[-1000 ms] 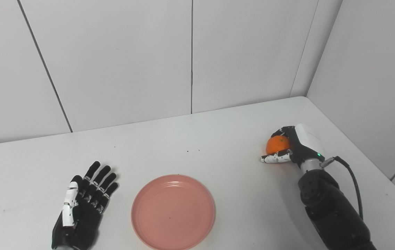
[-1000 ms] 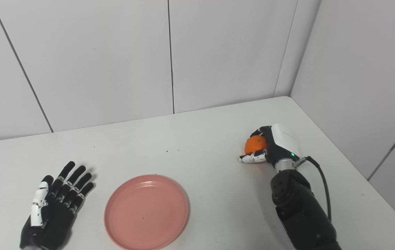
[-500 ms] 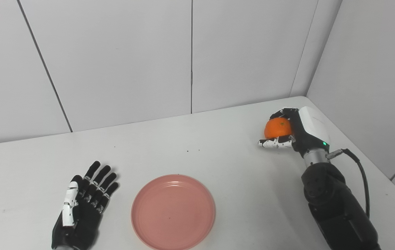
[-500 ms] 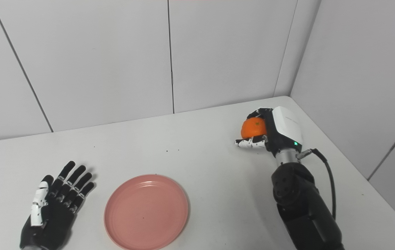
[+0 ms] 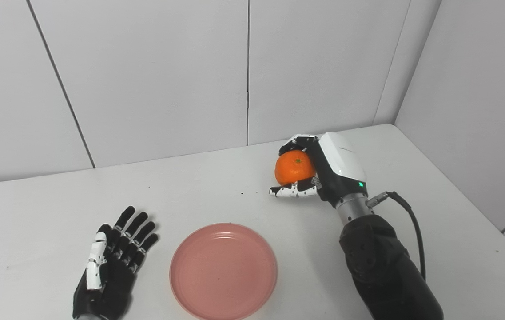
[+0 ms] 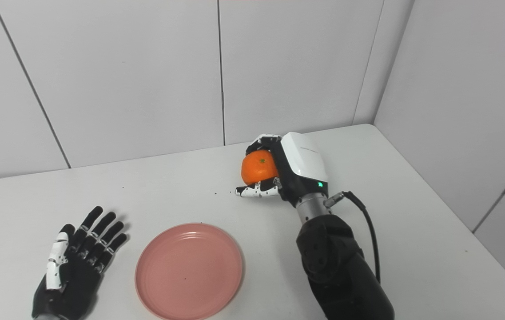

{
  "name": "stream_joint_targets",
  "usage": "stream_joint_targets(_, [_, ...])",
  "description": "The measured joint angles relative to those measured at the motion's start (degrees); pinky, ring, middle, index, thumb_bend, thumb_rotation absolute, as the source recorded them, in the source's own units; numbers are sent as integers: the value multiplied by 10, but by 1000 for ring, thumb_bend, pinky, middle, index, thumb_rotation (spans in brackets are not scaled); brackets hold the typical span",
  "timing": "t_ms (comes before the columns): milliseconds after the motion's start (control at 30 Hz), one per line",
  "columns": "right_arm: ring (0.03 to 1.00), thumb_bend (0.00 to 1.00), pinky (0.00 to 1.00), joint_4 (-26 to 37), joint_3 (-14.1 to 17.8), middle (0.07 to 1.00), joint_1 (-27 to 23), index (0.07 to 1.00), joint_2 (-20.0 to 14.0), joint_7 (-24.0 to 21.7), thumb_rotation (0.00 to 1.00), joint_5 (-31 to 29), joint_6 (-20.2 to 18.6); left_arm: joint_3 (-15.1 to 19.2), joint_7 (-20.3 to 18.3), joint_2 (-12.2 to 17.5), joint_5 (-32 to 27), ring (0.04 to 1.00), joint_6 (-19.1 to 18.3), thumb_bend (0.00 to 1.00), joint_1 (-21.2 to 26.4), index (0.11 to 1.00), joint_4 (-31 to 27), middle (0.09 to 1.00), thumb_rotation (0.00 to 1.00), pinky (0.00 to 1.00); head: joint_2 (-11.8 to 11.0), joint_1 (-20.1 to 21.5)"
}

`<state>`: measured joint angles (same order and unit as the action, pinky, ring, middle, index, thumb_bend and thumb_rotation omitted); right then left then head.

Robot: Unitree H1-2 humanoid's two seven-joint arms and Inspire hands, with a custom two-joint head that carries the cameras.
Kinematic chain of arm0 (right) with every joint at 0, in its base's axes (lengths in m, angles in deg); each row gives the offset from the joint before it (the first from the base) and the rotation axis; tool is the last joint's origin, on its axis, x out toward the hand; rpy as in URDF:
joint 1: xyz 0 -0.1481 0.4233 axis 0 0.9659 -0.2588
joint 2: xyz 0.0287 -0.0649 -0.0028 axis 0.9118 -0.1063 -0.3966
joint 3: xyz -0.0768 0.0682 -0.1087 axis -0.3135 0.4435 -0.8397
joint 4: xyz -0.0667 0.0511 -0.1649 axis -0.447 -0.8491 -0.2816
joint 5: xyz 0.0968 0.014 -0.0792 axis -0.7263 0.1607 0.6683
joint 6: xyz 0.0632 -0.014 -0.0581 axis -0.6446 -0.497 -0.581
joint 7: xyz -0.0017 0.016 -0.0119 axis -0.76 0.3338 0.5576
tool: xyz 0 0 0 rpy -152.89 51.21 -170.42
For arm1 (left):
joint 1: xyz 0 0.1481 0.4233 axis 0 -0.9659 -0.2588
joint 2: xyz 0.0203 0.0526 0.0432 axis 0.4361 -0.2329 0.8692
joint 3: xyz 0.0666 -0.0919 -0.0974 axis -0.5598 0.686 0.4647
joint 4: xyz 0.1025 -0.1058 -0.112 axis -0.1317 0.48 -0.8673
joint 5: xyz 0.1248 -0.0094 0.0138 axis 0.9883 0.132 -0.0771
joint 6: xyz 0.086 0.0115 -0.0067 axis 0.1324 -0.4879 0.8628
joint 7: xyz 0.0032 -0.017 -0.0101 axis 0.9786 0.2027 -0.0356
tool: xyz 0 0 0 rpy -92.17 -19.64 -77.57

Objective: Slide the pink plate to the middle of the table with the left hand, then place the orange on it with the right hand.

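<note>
Right hand [image 5: 323,171] raised, fingers wrapped around orange [image 5: 294,167], left hand [image 5: 112,266] flat, fingers spread, beside pink plate [image 5: 223,271]

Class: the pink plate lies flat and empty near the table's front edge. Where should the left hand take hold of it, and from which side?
Grip the pink plate at its raised left rim, coming from the left, probably: the open left hand lies beside that edge, and the plate is too flat to grasp elsewhere.

No text — nothing legible anywhere

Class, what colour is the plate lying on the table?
The plate is plain pink, with no pattern; the left eye view shows it best.
</note>
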<state>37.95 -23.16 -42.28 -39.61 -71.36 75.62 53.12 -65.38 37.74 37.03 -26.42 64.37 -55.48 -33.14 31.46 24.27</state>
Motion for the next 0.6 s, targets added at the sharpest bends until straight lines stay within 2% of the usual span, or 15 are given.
stream_joint_targets(67, [384, 527, 318, 1, -21, 447, 0, 520, 17, -7, 0, 9, 1, -4, 1, -4, 5, 886, 1, 339, 0, 891, 0, 894, 1000, 894, 0, 0])
stream_joint_targets(100, [382, 527, 315, 2, -28, 447, 0, 521, 23, -14, 0, 13, 1, -6, 2, -7, 8, 887, 1, 343, -1, 891, -1, 895, 1000, 897, 3, -21])
stream_joint_targets(200, [371, 526, 304, 5, -53, 439, -1, 524, 39, -24, 0, 24, 5, -11, 7, -14, 14, 888, 1, 348, -4, 892, -6, 896, 1000, 897, 7, -34])
stream_joint_targets(233, [366, 526, 295, 6, -59, 438, -1, 523, 44, -28, 0, 26, 7, -12, 10, -16, 16, 885, 1, 352, -6, 892, -9, 895, 1000, 895, 12, -54])
stream_joint_targets(367, [370, 526, 301, 8, -75, 438, -2, 521, 58, -43, 0, 41, 8, -16, 13, -24, 25, 885, 1, 360, -10, 892, -14, 898, 1000, 894, 21, -80])
stream_joint_targets(433, [364, 526, 294, 8, -81, 435, -2, 522, 66, -52, 0, 40, 8, -18, 16, -28, 27, 886, 1, 365, -11, 889, -15, 897, 1000, 890, 21, -80])
stream_joint_targets(600, [339, 525, 266, 6, -103, 426, 5, 523, 77, -61, 0, 34, 24, -26, 27, -40, 39, 883, 1, 366, -13, 888, -19, 894, 1000, 889, 38, -120])
